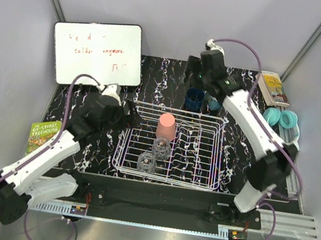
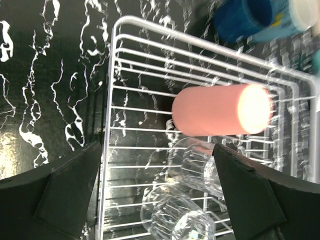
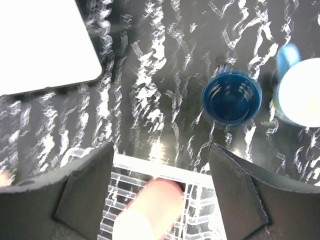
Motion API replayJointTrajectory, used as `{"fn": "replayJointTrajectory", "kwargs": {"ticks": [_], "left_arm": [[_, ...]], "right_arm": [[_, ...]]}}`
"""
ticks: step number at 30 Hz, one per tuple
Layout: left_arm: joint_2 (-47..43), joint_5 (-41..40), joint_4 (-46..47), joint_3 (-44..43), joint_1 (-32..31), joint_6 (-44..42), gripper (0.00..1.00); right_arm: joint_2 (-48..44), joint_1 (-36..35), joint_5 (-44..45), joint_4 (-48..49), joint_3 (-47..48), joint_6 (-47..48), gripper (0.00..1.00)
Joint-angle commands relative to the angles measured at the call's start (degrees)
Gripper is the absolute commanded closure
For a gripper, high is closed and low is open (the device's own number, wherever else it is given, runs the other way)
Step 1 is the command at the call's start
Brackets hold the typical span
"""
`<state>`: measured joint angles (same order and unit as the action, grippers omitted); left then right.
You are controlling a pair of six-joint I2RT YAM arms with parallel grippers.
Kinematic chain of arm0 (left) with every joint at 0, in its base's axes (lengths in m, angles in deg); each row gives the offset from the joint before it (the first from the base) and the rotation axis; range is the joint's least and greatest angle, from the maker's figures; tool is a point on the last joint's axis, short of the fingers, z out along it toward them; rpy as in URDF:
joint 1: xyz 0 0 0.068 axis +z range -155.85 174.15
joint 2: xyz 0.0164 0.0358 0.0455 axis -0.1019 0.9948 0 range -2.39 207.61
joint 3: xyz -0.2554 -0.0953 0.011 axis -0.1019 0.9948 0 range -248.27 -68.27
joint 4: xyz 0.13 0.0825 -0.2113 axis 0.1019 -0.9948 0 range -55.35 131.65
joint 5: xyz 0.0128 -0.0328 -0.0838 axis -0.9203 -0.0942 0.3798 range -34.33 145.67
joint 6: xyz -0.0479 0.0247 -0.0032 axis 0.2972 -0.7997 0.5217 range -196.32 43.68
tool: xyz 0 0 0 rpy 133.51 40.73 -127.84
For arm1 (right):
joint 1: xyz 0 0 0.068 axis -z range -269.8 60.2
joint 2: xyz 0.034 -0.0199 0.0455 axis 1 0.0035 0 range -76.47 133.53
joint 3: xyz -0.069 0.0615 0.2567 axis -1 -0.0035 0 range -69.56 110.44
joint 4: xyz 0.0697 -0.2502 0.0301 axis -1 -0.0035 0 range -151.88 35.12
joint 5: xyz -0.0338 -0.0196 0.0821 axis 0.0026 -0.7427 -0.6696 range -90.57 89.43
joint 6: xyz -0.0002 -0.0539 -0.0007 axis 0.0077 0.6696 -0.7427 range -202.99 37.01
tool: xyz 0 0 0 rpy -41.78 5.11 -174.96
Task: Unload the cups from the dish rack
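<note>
The white wire dish rack (image 1: pixel 201 168) sits mid-table. In it a salmon-pink tumbler (image 1: pixel 166 127) stands upside down, with two clear glass cups (image 1: pixel 161 149) (image 1: pixel 147 163) just in front. On the table behind the rack are a dark blue cup (image 1: pixel 194 99) and a teal mug (image 1: pixel 213 102). My right gripper (image 1: pixel 194 83) hovers open and empty above the table beside the blue cup (image 3: pixel 231 98), apart from it. At the rack's left rim (image 2: pixel 107 125) my left gripper (image 2: pixel 156 147) is wide open, facing the tumbler (image 2: pixel 220 110) and the glasses (image 2: pixel 200 167) and holding nothing.
A whiteboard (image 1: pixel 98 53) leans at the back left. A green book (image 1: pixel 43 136) lies at the left edge. At the back right lie another book (image 1: pixel 272 88) and white headphones with teal ear pads (image 1: pixel 283 119).
</note>
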<state>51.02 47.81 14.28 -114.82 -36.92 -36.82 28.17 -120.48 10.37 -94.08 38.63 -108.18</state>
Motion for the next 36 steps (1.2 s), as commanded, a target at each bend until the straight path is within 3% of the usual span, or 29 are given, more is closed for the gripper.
{"fn": "replayJointTrajectory", "kwargs": {"ticks": [1,5,14,24,36], "left_arm": [[5.02,-6.36,1.27,-5.74,-6.71,-3.55,0.01],[11.18,-12.87,0.83,-12.32,-14.35,-7.24,0.01],[26.03,-14.03,1.10,-23.32,-15.95,-12.52,0.01],[34.48,-13.50,1.80,-26.40,-17.80,-12.08,0.01],[35.19,-12.62,3.64,-28.16,-18.06,-12.00,0.01]], "right_arm": [[-15.41,-1.84,-4.17,14.23,-18.33,-3.46,0.16],[-25.77,-5.09,-2.15,15.29,-29.75,-3.99,0.15],[-43.71,-6.50,-1.80,15.65,-44.01,-5.05,0.15],[-46.55,-6.59,-2.15,14.59,-46.39,-4.69,0.15],[-46.81,-6.59,-2.33,14.68,-47.80,-4.78,0.15]]}}
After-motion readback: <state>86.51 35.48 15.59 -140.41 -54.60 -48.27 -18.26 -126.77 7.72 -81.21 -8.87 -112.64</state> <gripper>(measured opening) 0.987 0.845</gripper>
